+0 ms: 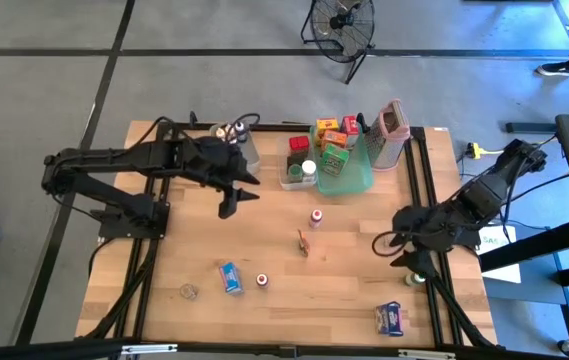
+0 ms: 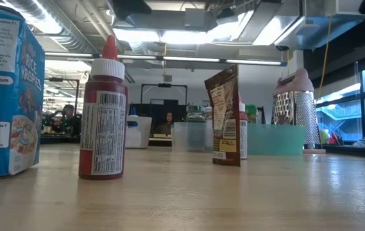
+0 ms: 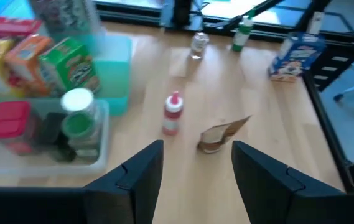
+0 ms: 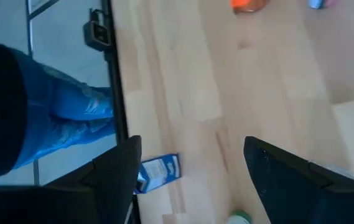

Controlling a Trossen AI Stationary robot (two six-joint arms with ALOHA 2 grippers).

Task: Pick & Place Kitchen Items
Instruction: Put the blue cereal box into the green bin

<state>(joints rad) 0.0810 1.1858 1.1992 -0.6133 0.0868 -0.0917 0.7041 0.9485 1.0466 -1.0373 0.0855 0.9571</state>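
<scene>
So far the table [image 1: 364, 300] holds a teal tray [image 1: 360, 176] and clear bin [image 1: 286, 180] with several boxes and jars, while a blue box [image 1: 391, 319], brown packet [image 1: 306, 243] and red bottle [image 1: 317, 216] remain loose, both the left gripper [image 1: 234, 200] and right gripper [image 1: 404, 258] spread and empty.

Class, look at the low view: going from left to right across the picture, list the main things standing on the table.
Blue cereal box → red sauce bottle with red cap → brown packet → teal tray → metal grater.
</scene>
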